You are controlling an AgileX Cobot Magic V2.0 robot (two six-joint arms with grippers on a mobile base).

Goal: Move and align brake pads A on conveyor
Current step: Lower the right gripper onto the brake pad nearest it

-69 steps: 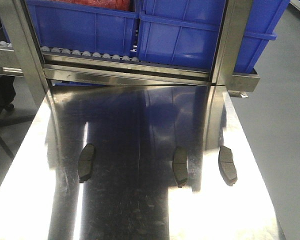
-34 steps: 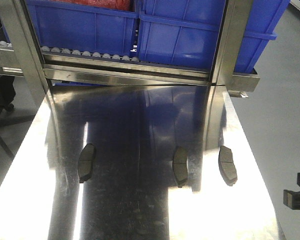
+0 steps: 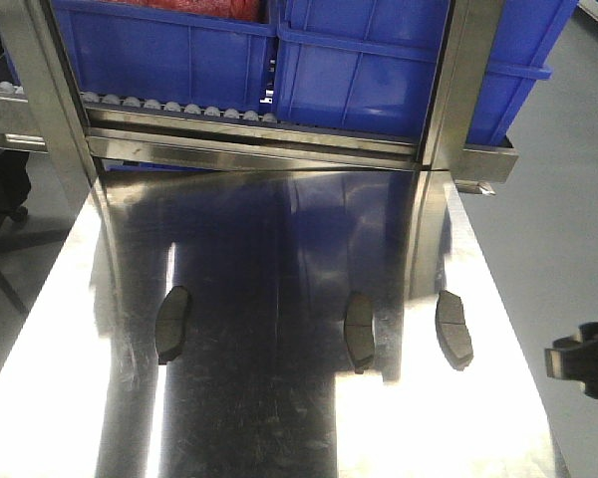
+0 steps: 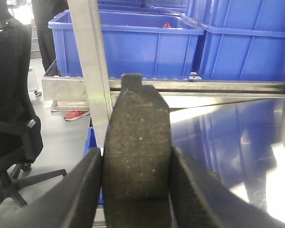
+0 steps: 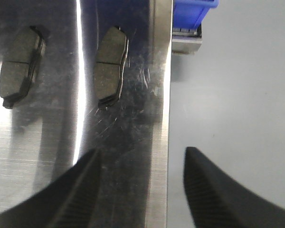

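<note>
One pad (image 4: 137, 128) is being clenched by the left claw (image 4: 137, 161) while the spread right claw (image 5: 141, 154) is being advanced toward the right-hand pad (image 5: 109, 64).

- A shiny steel tabletop (image 3: 269, 428) fills the front view. Bright glare runs along its left and right edges, and blue reflections sit near its far edge.
- Beyond the far edge stands a steel rack with upright posts (image 3: 463, 80). It carries blue plastic crates (image 3: 169, 55) on a row of small rollers (image 3: 179, 108).
- Smooth grey floor (image 3: 563, 229) lies off the tabletop's right edge.
- A black office chair (image 4: 14, 137) stands on the floor to the left.
- A red shoe (image 4: 77, 115) lies by the foot of the rack.
</note>
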